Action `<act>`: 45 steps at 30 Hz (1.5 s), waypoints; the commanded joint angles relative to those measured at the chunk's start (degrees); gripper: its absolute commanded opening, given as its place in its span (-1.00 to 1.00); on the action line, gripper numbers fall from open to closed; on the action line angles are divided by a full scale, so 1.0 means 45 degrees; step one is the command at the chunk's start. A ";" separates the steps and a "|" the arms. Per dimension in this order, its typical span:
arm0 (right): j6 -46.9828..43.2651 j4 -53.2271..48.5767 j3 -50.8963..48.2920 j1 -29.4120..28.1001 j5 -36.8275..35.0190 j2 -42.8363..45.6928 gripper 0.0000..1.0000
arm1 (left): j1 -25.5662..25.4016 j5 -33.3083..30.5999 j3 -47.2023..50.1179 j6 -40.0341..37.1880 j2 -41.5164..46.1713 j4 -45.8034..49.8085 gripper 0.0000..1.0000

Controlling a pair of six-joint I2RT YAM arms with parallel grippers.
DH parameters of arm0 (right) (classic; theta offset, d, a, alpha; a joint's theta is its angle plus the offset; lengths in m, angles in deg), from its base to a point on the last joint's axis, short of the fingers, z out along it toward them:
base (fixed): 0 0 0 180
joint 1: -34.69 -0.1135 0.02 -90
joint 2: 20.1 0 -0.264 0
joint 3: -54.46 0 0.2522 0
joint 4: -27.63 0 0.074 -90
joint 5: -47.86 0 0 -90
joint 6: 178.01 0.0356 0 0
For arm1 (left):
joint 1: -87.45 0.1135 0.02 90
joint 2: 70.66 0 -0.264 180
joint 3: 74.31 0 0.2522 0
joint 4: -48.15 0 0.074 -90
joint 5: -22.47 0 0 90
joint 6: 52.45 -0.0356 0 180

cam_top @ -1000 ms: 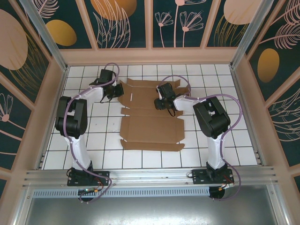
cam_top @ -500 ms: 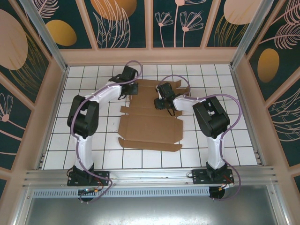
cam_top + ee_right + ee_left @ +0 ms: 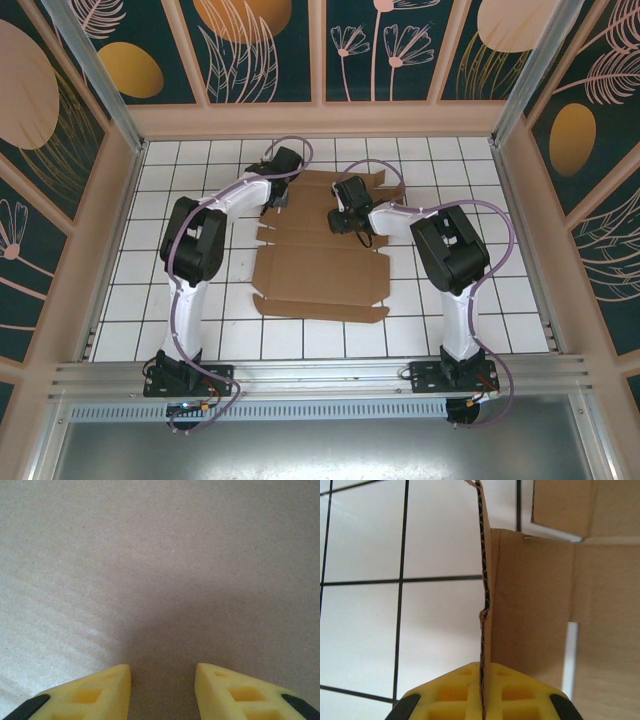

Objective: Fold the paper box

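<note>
Finds the paper box (image 3: 320,270) opened out as a creased die-cut sheet on the white-tiled tabletop (image 3: 200,330), long axis running near-to-far; places both arms at its far end. Pinches the far-left flap (image 3: 483,580) in the left claw (image 3: 481,680) — closed tight, corrugated edge standing upright between the yellow pads (image 3: 520,690), rest of the sheet lying to the right of that edge. Holds the right claw (image 3: 162,680) part-open, fingers apart and gripping nothing, directly over a bare cardboard panel (image 3: 160,555) — probably pressing it down, though contact cannot be confirmed. Turns, most likely, on one relation: flap raised on the left, panel just beside it on the right; calls for swinging the flap inward over its crease toward the right claw.
</note>
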 commanded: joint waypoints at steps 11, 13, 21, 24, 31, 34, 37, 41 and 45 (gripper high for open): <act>0.0025 -0.2468 -0.0737 -0.0359 0.0478 -0.1298 -0.21 | -0.0306 0.0004 -0.0969 0.0860 -0.1681 0.0919 -0.66; 0.0038 -0.2497 -0.0718 -0.0351 0.0497 -0.1309 -0.21 | -0.0435 0.0223 -0.1068 0.0980 -0.1878 0.0922 -0.63; -0.0019 -0.2460 -0.0820 -0.0351 0.0425 -0.1230 -0.21 | -0.0099 0.0704 -0.0396 0.1143 0.0116 0.0615 -0.27; -0.0024 -0.2450 -0.0807 -0.0350 0.0488 -0.1268 -0.21 | 0.0699 0.3114 0.1195 0.1712 0.2031 -0.0426 0.06; -0.0129 -0.2304 -0.0869 -0.0148 0.0607 -0.0904 -0.17 | 0.1732 0.6521 0.5859 0.2527 0.5534 -0.2780 0.44; -0.0181 -0.2231 -0.0825 -0.0118 0.0630 -0.0636 -0.13 | 0.2296 0.7916 0.7914 0.3055 0.6722 -0.4169 0.45; -0.0031 -0.2005 -0.0959 -0.0136 0.0619 0.0133 0.00 | 0.2916 0.8453 0.9129 0.3436 0.7178 -0.5248 0.46; 0.0450 -0.1855 -0.1069 -0.0135 0.0342 0.1398 0.21 | 0.3488 1.0107 0.9714 0.3730 0.6945 -0.6214 0.43; 0.0620 -0.2102 -0.1179 -0.0154 0.0468 0.2178 0.23 | 0.3672 1.1196 1.0056 0.3748 0.6928 -0.7243 0.40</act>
